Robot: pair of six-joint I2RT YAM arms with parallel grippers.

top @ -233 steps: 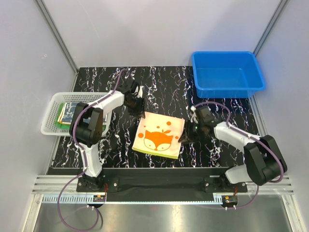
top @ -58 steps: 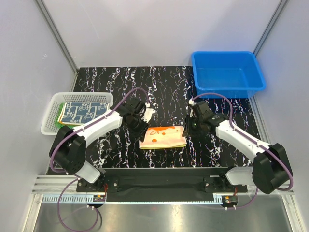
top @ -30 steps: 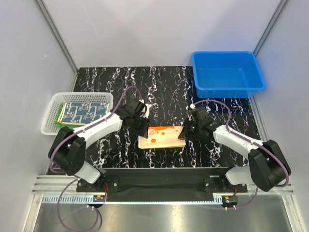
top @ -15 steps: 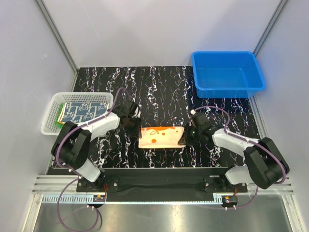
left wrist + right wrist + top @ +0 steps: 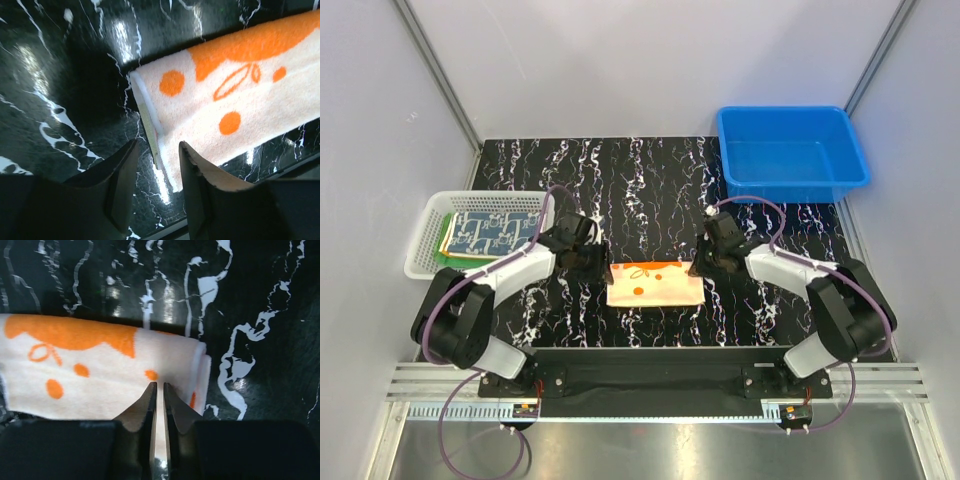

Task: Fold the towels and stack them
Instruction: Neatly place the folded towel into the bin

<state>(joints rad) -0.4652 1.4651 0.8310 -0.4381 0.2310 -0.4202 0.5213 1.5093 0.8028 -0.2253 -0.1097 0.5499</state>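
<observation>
The white towel with the orange fox print (image 5: 655,283) lies folded into a narrow strip on the black marbled table, near the front edge. My left gripper (image 5: 592,263) is at its left end. In the left wrist view the gripper (image 5: 159,146) is open and empty, straddling the towel's (image 5: 225,100) left edge. My right gripper (image 5: 703,262) is at its right end. In the right wrist view the gripper (image 5: 159,386) is shut, just above the towel's (image 5: 90,370) right fold. The navy-and-white patterned towel (image 5: 490,228) lies on top of other cloths in the basket.
A white mesh basket (image 5: 425,225) stands at the table's left edge. A blue plastic bin (image 5: 731,160) stands at the back right. Grey walls enclose the table on three sides.
The fox towel, a wide square earlier, is now folded into a narrow strip. In the last half second my right gripper has moved slightly back along the towel's right end.
</observation>
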